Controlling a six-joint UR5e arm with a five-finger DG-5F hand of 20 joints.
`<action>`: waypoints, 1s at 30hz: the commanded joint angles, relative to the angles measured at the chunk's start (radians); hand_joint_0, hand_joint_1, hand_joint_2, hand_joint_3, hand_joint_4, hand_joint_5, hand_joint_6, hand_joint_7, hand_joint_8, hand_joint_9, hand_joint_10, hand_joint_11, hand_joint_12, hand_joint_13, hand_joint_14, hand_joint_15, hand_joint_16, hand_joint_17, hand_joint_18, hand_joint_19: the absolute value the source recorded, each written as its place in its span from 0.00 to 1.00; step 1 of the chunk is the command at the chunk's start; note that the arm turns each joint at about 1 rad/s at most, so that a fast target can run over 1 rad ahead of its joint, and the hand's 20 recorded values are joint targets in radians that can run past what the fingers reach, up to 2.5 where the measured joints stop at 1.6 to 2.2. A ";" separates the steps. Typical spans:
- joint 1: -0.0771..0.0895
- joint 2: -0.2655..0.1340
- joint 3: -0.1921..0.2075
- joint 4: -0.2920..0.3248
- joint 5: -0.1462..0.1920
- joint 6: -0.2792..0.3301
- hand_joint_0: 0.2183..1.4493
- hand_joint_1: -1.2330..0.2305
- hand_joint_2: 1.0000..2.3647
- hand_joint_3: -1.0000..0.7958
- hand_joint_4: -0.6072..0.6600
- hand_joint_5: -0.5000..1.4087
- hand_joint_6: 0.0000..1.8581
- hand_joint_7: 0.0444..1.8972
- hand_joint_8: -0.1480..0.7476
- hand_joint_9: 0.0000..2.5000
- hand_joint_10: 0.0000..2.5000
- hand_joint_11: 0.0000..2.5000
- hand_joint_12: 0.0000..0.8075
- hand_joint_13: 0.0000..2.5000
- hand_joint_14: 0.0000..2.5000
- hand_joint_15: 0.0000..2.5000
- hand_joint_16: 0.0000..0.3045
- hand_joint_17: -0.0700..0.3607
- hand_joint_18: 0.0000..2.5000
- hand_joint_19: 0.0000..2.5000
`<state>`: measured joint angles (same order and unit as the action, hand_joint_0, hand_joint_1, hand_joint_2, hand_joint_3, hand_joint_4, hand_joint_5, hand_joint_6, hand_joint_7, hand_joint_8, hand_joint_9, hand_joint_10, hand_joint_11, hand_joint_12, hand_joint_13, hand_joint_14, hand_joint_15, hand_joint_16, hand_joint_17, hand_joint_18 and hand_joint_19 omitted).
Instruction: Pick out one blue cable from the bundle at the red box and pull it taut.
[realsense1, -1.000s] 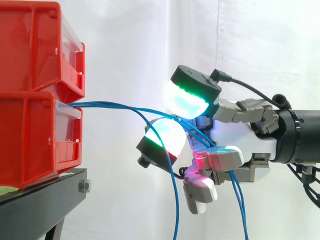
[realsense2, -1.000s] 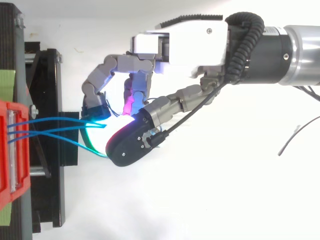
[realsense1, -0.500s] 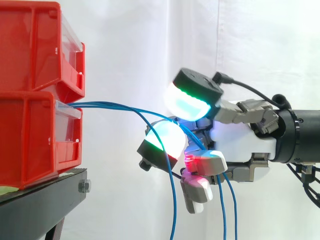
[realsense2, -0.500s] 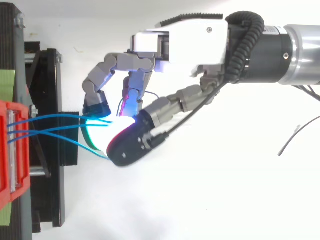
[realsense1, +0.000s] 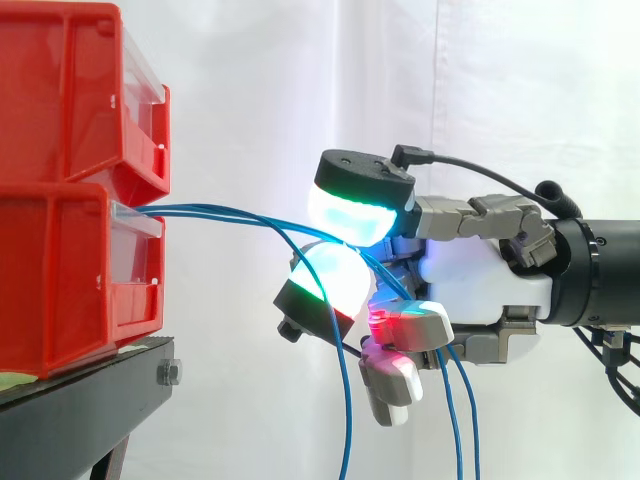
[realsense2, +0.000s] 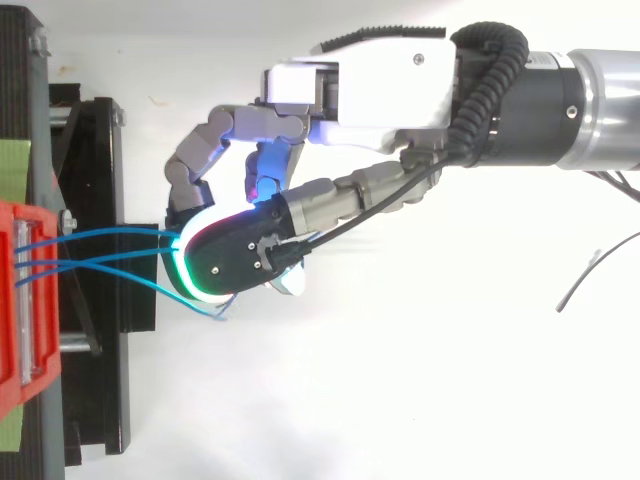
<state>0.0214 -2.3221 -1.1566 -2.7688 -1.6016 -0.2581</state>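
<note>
Side view, robot hand (realsense1: 480, 275) thumb lowered, pinching blue cables (realsense1: 200, 209) from red box (realsense1: 70, 270)

Bright even light, white curtain (realsense1: 500, 80) washed out (top view likewise), hand (realsense1: 480, 285) pads blooming, shadows seemingly faint.

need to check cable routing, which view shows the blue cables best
The side view: the blue cables leave the lower red bin, arc to the hand and hang down below it. The top view shows their run from the bin until the hand's fingers cover them.

Lab: white curtain (realsense1: 250, 80), red bins (realsense1: 60, 250).
</note>
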 joint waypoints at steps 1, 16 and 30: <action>0.000 0.000 0.000 0.000 0.002 -0.001 0.29 0.48 0.01 0.50 0.62 0.18 0.49 0.51 0.58 0.53 0.01 0.38 0.56 0.46 0.01 0.29 0.22 0.51 0.38 0.30; 0.003 0.000 0.000 0.000 0.003 -0.003 0.32 0.37 0.02 0.48 0.60 0.16 0.50 0.50 0.54 0.49 0.01 0.39 0.49 0.44 0.01 0.30 0.19 0.47 0.35 0.30; 0.002 0.000 0.000 0.000 0.002 -0.003 0.37 0.31 0.01 0.37 0.54 0.16 0.51 0.47 0.51 0.47 0.01 0.39 0.47 0.43 0.01 0.30 0.19 0.46 0.34 0.28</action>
<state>0.0239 -2.3224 -1.1567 -2.7688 -1.5995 -0.2608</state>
